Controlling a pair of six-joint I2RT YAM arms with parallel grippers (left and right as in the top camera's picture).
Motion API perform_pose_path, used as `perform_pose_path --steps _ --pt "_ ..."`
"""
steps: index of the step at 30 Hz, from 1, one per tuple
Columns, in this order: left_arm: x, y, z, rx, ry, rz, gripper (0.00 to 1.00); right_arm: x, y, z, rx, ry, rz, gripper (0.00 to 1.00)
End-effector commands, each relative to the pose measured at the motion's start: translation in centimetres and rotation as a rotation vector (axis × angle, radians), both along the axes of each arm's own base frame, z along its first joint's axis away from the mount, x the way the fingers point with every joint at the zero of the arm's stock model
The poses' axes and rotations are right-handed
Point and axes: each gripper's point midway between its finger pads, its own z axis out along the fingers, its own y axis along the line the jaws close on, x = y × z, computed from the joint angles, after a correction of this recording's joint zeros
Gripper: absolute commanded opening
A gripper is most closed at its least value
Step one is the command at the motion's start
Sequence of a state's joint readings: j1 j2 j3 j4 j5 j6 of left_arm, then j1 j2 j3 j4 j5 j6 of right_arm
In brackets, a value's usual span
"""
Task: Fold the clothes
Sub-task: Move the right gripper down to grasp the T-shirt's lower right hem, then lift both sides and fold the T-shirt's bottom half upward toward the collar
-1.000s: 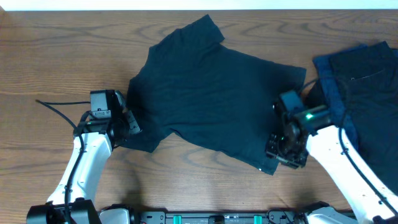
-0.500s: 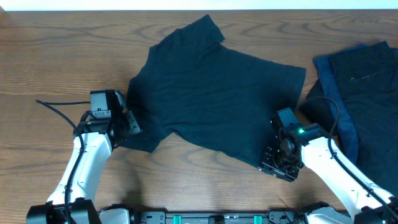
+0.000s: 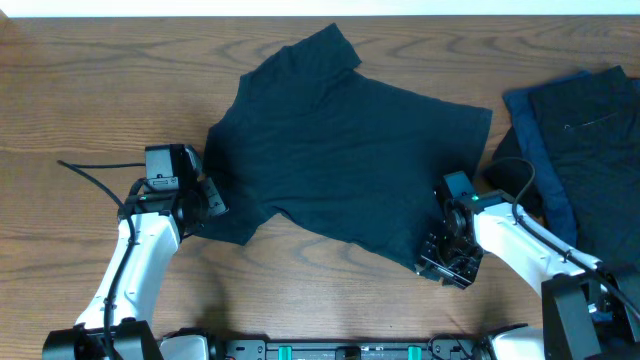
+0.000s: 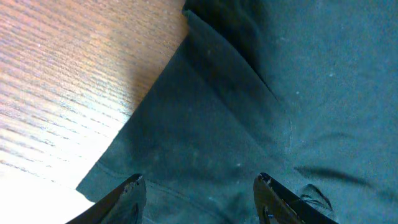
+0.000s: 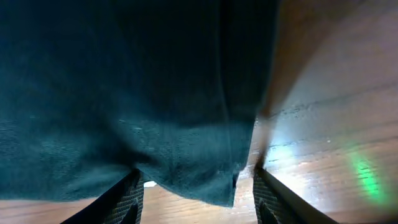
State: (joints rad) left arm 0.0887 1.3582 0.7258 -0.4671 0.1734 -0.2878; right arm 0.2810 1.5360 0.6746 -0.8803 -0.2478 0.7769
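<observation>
The clothes are a dark navy T-shirt (image 3: 340, 150), spread flat mid-table, and a dark pile (image 3: 590, 140) with a brighter blue piece (image 3: 530, 140) at the right edge. My left gripper (image 3: 210, 197) sits at the shirt's left sleeve. In the left wrist view it is open (image 4: 199, 186), its fingers astride the cloth (image 4: 249, 93). My right gripper (image 3: 438, 262) is at the shirt's lower right corner. In the right wrist view it is open (image 5: 196, 186), and the corner (image 5: 205, 174) with a small white label (image 5: 149, 183) lies between its fingers.
Bare wooden table (image 3: 90, 90) surrounds the shirt. The left arm's black cable (image 3: 95, 178) trails over the table at the left. The right arm's forearm (image 3: 520, 235) lies next to the pile of clothes.
My right gripper has moved from the shirt's right edge down to its lower right corner, and its jaws have widened a little. The left arm and the shirt have stayed put.
</observation>
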Motion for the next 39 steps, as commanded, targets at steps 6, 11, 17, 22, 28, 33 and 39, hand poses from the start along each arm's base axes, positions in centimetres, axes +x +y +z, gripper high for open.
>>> perform_pose_path --steps 6,11,17,22,28,33,39 --pt "-0.2 0.0 0.0 0.0 0.002 0.003 0.58 0.3 -0.6 -0.7 -0.007 -0.012 0.012 0.54" --pt "-0.2 0.0 0.0 0.0 0.002 0.003 0.58 0.4 -0.6 -0.7 -0.007 -0.014 0.014 0.41" --pt "-0.2 0.0 0.0 0.003 0.001 0.0 0.58 0.8 -1.4 -0.7 -0.009 -0.022 -0.009 0.2" --pt "-0.4 0.1 -0.1 0.008 0.01 0.003 0.58 1.7 -2.1 -0.8 0.001 -0.049 -0.033 0.02" --pt "-2.2 0.1 -1.4 0.01 0.109 -0.004 0.58 2.5 -2.6 -0.8 0.012 -0.084 -0.023 0.01" --pt "-2.7 0.8 -3.9 0.049 0.193 -0.001 0.58 3.2 -2.5 -0.9 0.021 -0.117 0.003 0.02" --pt "-2.2 0.9 -6.7 0.048 0.238 -0.011 0.66 3.7 -2.4 -0.9 0.026 -0.14 0.018 0.02"
